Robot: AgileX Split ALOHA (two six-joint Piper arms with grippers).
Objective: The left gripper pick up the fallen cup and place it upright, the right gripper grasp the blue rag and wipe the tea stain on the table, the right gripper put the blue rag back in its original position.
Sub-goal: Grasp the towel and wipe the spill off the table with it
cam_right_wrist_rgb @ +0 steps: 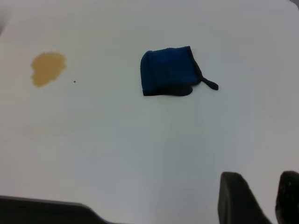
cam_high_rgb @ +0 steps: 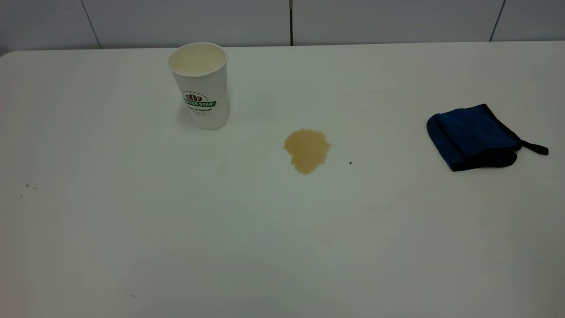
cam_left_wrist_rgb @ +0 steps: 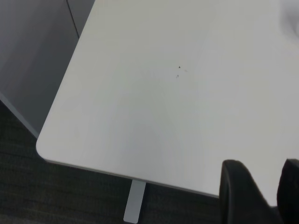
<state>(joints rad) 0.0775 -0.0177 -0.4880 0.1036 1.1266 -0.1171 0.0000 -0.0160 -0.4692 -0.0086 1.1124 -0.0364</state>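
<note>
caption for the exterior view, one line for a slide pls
White paper cup upright on glossy white table, light-brown tea stain unwiped, folded dark blue rag lying apart.

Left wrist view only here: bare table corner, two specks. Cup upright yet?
Observer: Yes. The cup stands mouth up on the table, left of centre in the exterior view, clear of the left gripper.
Operator: Stain wiped?
Observer: No. The tea stain sits unwiped, right of the cup and apart from it.
Operator: Rag?
Observer: The blue rag lies folded right of the stain. The right gripper hangs apart from it, jaws open and empty.
</note>
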